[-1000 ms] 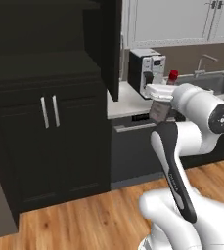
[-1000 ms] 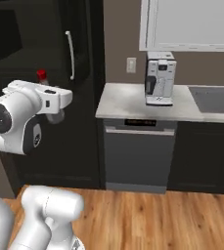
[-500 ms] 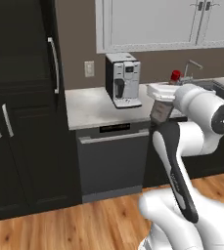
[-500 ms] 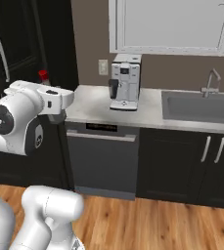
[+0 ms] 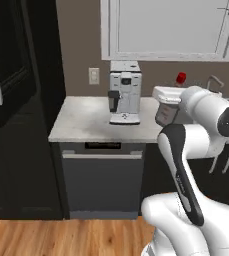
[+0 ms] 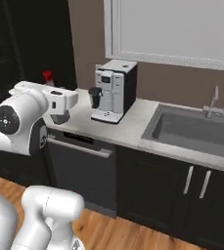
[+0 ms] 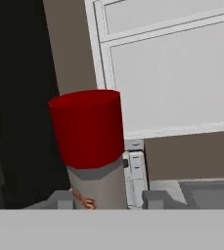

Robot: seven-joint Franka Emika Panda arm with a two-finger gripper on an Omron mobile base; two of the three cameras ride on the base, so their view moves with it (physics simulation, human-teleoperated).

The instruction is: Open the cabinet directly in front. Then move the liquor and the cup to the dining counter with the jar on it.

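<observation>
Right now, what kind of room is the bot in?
A home-style kitchen, rendered in simulation. Signs: a white and black coffee machine on a pale grey stone counter, a steel sink with a tap, and white wall cabinets above.

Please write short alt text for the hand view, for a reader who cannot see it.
A grey liquor bottle with a red cap stands upright, close up, between the gripper fingers. Behind it are white upper cabinets on a brown wall, with a near-black cabinet to the left.
</observation>
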